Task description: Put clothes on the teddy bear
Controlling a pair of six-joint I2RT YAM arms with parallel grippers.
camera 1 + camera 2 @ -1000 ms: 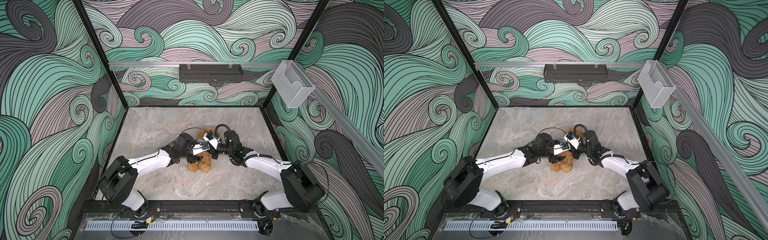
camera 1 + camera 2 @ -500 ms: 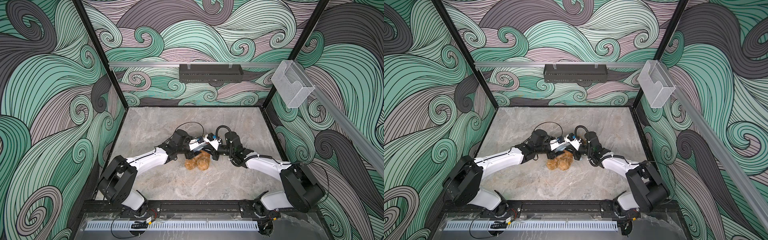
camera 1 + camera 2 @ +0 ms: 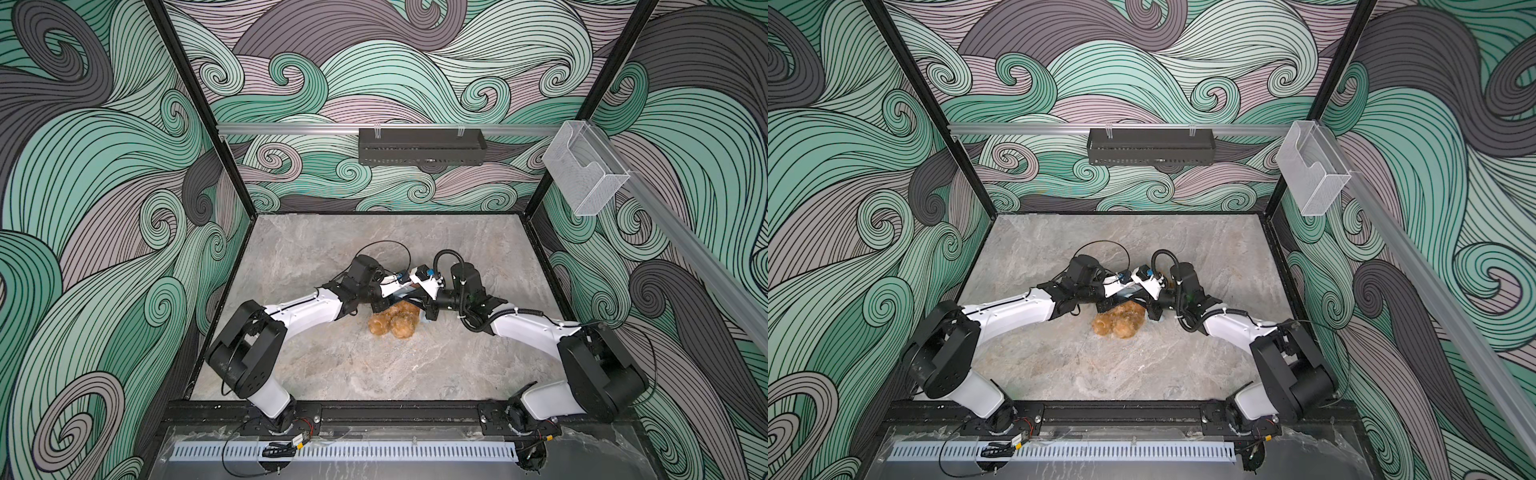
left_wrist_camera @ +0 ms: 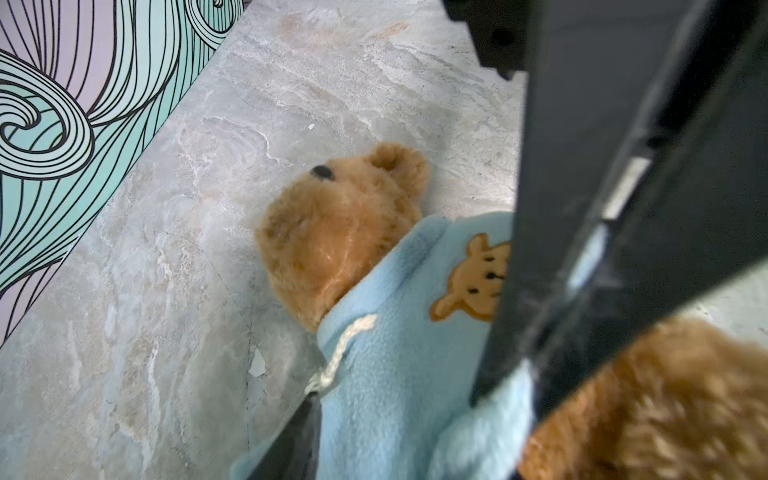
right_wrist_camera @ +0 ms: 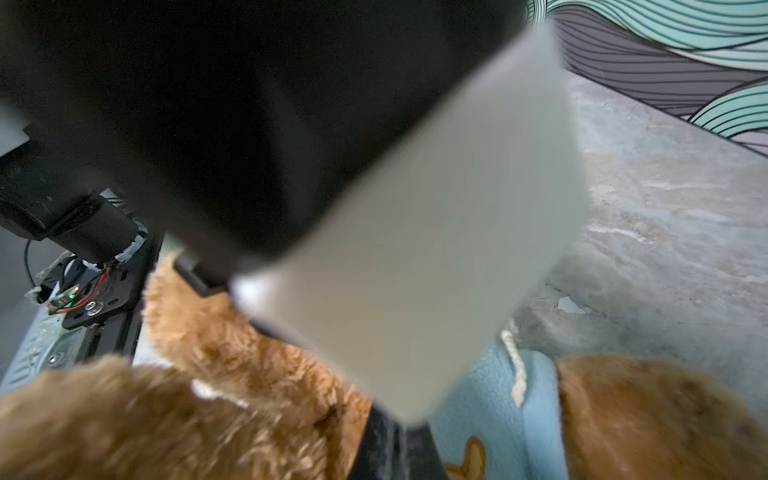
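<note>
In both top views I see the teddy bear (image 3: 395,325) lying at the middle of the table (image 3: 332,374), left gripper (image 3: 383,305) and right gripper (image 3: 430,312) meeting over it. Left wrist: its head pokes from a light-blue hoodie (image 4: 390,353); I can't tell whether my jaws pinch the cloth. Right wrist: blurred fur and hoodie, gripper closed.

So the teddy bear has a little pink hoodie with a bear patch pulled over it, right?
Not pink: the hoodie on the teddy bear is light blue, as the left wrist view shows. The bear patch is there.
</note>
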